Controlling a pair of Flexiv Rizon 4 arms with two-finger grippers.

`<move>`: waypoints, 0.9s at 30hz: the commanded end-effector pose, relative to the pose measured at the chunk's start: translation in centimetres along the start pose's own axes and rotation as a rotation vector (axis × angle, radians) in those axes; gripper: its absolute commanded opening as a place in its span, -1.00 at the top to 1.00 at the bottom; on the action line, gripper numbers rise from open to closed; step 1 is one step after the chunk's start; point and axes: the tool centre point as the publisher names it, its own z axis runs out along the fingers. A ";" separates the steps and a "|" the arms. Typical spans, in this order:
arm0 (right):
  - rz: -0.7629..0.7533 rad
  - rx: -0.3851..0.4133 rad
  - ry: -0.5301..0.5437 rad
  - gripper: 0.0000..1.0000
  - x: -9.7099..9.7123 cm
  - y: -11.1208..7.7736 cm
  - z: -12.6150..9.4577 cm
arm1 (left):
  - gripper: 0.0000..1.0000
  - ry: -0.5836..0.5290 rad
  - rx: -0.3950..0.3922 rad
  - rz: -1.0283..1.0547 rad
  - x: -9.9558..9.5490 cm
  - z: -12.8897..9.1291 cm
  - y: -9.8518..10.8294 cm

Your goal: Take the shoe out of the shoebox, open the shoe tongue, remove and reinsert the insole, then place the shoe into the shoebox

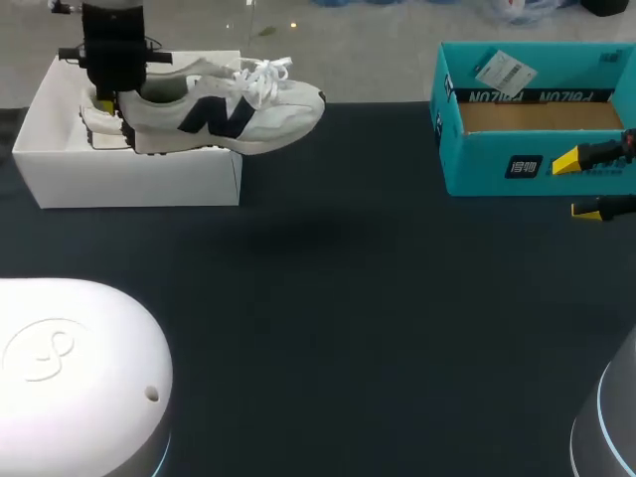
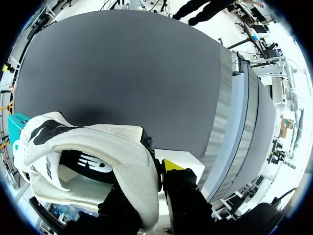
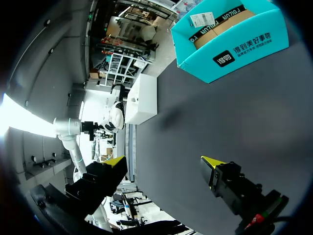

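White shoebox [image 1: 129,169] directly under the left end effector [image 1: 111,107], open-topped, its inside mostly hidden by arm and shoe. Left end effector clenched on the heel collar of the white shoe [image 1: 229,114]: heel over the box, toe out past its wall above the dark bench [image 1: 348,298]. Teal box [image 3: 230,44] ahead of the right end effector [image 3: 164,164], open, brown floor showing, white label [image 3: 200,19] at its far wall. Right end effector released, fingers wide apart, near the teal box's front wall. Wide stretch of bench between the two end effectors.
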 end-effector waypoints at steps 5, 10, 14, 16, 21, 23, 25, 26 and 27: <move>0.001 0.000 -0.002 -1.00 0.0 0.0 0.1 | 1.00 -0.029 -0.054 0.015 -3.9 -1.8 -3.7; 0.001 0.000 -0.002 -1.00 0.0 0.0 0.1 | 1.00 -0.069 -0.053 0.082 -6.6 -2.5 -4.8; 0.001 0.000 -0.002 -1.00 0.0 0.0 0.1 | 1.00 -0.075 -0.050 0.117 -8.5 -2.9 -5.8; 0.001 0.000 -0.002 -1.00 0.0 0.0 0.1 | 1.00 -0.074 -0.046 0.136 -9.1 -3.0 -6.2; 0.001 0.000 -0.002 -1.00 0.0 0.0 0.1 | 1.00 -0.075 -0.023 0.176 -9.7 -2.9 -6.8; 0.001 0.000 -0.002 -1.00 0.0 0.0 0.1 | 1.00 -0.075 -0.023 0.176 -9.7 -2.9 -6.8; 0.001 0.000 -0.002 -1.00 0.0 0.0 0.1 | 1.00 -0.075 -0.023 0.176 -9.7 -2.9 -6.8; 0.001 0.000 -0.002 -1.00 0.0 0.0 0.1 | 1.00 -0.075 -0.023 0.176 -9.7 -2.9 -6.8; 0.001 0.000 -0.002 -1.00 0.0 0.0 0.1 | 1.00 -0.075 -0.023 0.176 -9.7 -2.9 -6.8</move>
